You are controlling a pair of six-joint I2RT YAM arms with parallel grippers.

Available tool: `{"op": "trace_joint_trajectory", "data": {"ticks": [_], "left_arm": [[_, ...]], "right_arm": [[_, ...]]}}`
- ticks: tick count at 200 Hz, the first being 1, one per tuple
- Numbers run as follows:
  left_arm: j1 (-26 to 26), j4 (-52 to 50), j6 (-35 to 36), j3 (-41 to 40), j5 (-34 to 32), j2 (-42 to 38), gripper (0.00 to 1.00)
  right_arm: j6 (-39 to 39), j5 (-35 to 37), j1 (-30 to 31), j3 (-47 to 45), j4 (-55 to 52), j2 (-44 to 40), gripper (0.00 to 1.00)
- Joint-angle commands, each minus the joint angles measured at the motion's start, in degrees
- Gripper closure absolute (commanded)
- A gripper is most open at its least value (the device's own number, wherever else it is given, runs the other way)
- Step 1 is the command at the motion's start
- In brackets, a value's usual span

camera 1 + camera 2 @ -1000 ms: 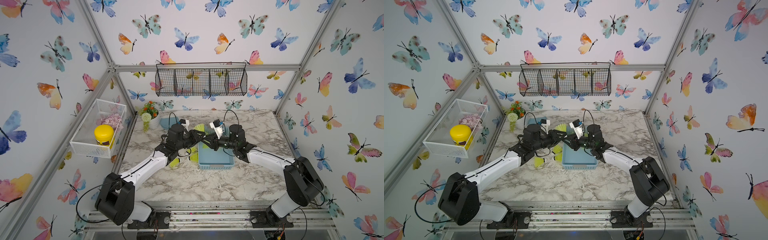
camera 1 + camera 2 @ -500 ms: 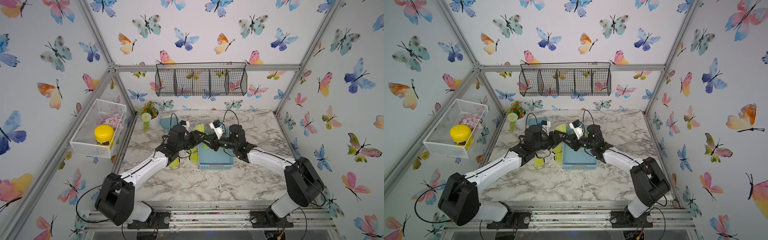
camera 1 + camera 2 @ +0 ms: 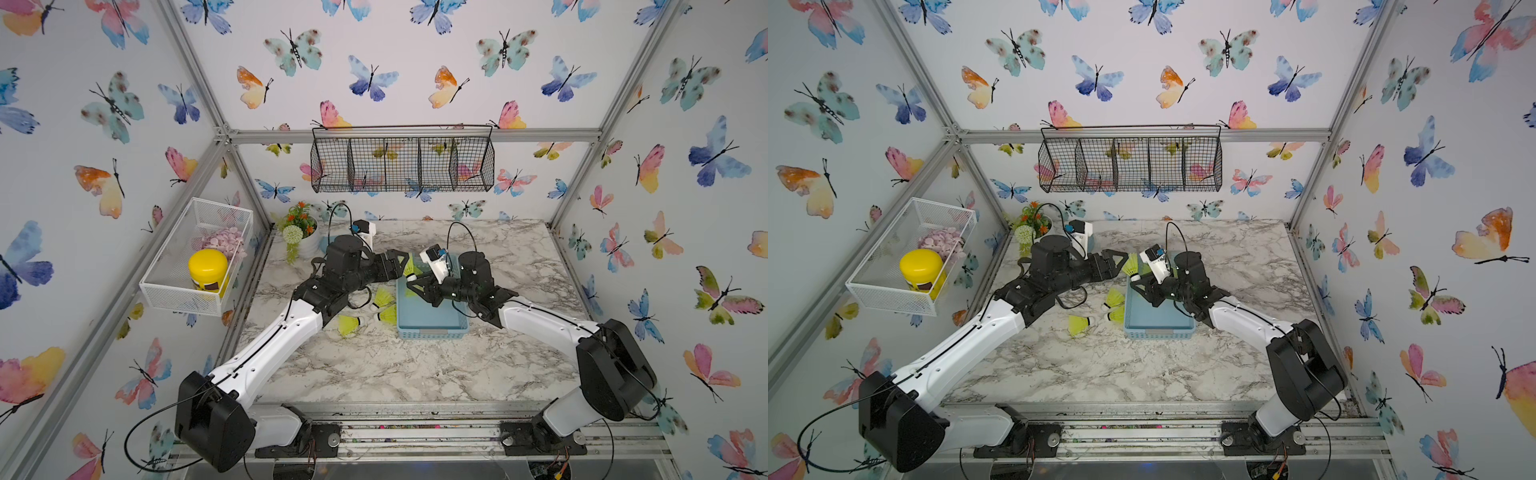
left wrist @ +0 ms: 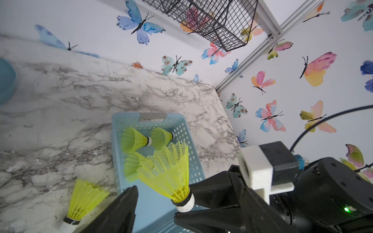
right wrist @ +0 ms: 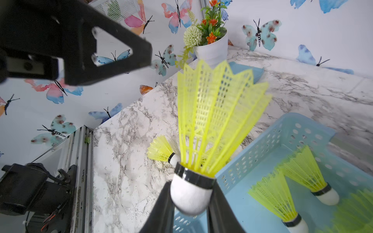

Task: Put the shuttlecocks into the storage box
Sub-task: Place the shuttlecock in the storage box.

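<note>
In both top views a neon yellow shuttlecock (image 3: 410, 266) (image 3: 1131, 266) hangs over the far left corner of the light blue storage box (image 3: 432, 322) (image 3: 1158, 328). My right gripper (image 5: 190, 193) is shut on its white tip, skirt (image 5: 214, 113) pointing up. My left gripper (image 3: 399, 264) (image 4: 159, 211) stands open beside the skirt, not touching it. Three shuttlecocks (image 4: 133, 139) (image 4: 161, 136) (image 4: 133, 165) lie inside the box. Three more lie on the marble left of it (image 3: 382, 297) (image 3: 388, 314) (image 3: 349, 324).
A white flower pot (image 3: 305, 237) and a flat blue dish (image 5: 246, 70) stand at the back left. A white mesh basket (image 3: 199, 257) with a yellow jar hangs on the left wall. A black wire basket (image 3: 403, 160) hangs on the back wall.
My left gripper has opened and let go of the shuttlecock. The right gripper stays shut on its tip; the left arm has drawn back to the left, the right has barely moved.
</note>
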Motion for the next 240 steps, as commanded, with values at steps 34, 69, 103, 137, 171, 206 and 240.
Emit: {"op": "trace_joint_trajectory", "data": {"ticks": [34,69,103,137,171,206,240], "left_arm": [[2.2,-22.8,29.9,15.6,9.0,8.2,0.21],[5.2,-26.0,35.2,17.5,17.3,11.7,0.24],[7.2,-28.6,37.2,20.3,24.0,15.1,0.27],[7.3,-29.4,38.5,21.8,24.6,17.0,0.27],[7.5,-30.4,39.9,23.3,28.4,19.7,0.30],[7.4,-32.8,40.7,25.7,31.7,22.4,0.48],[7.4,-32.9,40.7,25.7,32.1,22.5,0.74]], "right_arm": [[-4.6,1.3,0.3,-1.2,-5.0,-3.2,0.82],[-5.4,0.5,0.3,-1.4,-5.6,-4.0,0.81],[-5.9,-0.2,0.4,-1.4,-5.9,-4.2,0.81],[-6.1,-1.1,0.4,-1.3,-6.1,-4.1,0.81],[-6.4,-2.4,0.4,-1.4,-6.1,-4.0,0.81],[-6.5,-2.6,0.3,-1.4,-6.7,-3.8,0.81],[-6.5,-2.2,0.3,-1.4,-6.8,-3.6,0.81]]}}
